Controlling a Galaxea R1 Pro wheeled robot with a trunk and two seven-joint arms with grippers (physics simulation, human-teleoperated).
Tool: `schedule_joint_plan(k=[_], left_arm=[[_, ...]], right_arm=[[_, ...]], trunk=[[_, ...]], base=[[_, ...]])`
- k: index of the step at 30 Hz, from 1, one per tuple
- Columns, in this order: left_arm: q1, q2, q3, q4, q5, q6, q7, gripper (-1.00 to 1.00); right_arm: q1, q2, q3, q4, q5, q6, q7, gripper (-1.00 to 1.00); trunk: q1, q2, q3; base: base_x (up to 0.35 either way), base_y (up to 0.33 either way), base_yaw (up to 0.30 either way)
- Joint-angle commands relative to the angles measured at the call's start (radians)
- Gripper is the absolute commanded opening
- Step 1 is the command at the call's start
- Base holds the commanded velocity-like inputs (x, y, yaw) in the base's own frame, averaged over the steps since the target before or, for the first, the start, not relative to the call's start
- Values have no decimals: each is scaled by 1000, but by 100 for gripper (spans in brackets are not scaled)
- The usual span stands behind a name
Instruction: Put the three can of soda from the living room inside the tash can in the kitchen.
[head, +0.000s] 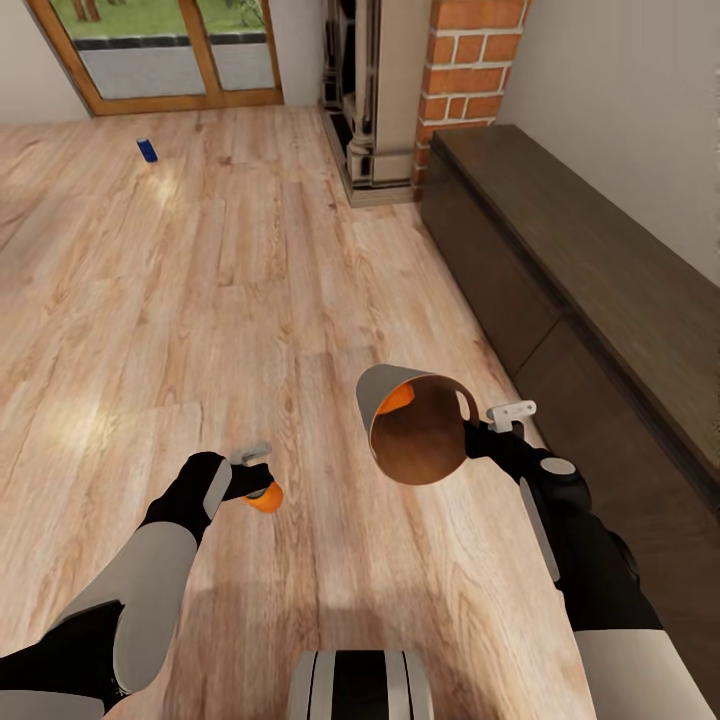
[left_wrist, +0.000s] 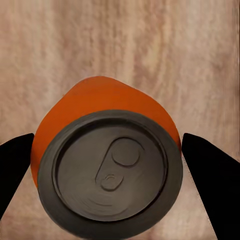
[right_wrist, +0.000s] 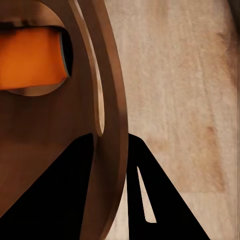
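**Two cans in hand or bin, one blue can left on the floor**

Left gripper (head: 262, 484) pinching an orange can (head: 266, 497) across its round body, low over the wooden floor (head: 250, 300); in the left wrist view the can (left_wrist: 105, 165) sits between the two dark fingers (left_wrist: 212, 180), grey lid and pull-tab facing the camera, flanks close against both pads. Right gripper (head: 470, 432) clamped on the rim of the trash can (head: 415, 425), one finger inside the wall and one outside as the right wrist view shows, with the bin (right_wrist: 60, 150) tipped so its coppery mouth faces the robot. A second orange can (head: 397, 399) lying inside against the bin's bottom, also visible through the mouth (right_wrist: 32, 57). Blue can (head: 147, 149) standing upright far off on the floor, near the wood-framed glass doors (head: 170, 50), well apart from both arms. Dark low cabinet (head: 580, 270) and brick fireplace (head: 465, 70) along the right.

Probably light, rigid and smooth, these cans: thin-walled, liable to slip or roll if pinched near an end. Best taken mid-body across the widest part, as here. Bin likely light and stiff; a rim pinch carries it but lets it swing and tilt, so the loose can inside may roll out.
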Motion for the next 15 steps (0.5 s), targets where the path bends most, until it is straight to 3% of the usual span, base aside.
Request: schedule_joint_plan(k=[1, 11, 15], left_arm=[[0, 0, 0, 0, -1, 0, 0, -100], [0, 0, 0, 0, -2, -21, 0, -100], [0, 0, 0, 0, -1, -33, 0, -100]], right_arm=[[0, 0, 0, 2, -12, 1, 5, -100], [0, 2, 1, 17, -12, 1, 4, -100], [0, 3, 9, 44, -12, 0, 4, -100]], trunk=[[0, 0, 4], [-5, 3, 43], [-20, 30, 55]], base=[[0, 0, 0], [0, 0, 0], [0, 0, 0]])
